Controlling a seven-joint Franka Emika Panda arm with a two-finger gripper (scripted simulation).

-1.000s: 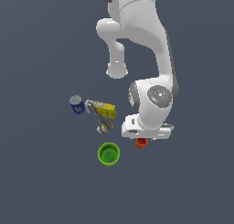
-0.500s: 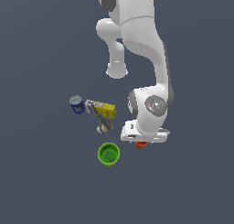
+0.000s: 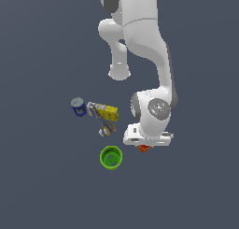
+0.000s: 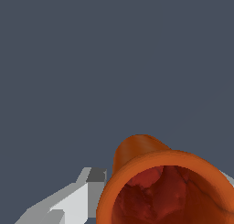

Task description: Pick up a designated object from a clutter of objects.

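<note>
The orange cup (image 4: pixel 169 186) sits between your fingers (image 4: pixel 73 202), near the green cup (image 3: pixel 111 157). Can't tell if they've closed yet; squeeze w/ care, then lift straight up.

Exterior view overhead, far; wrist view close; both show orange cup (image 3: pixel 144 148) (image 4: pixel 169 191)
</note>
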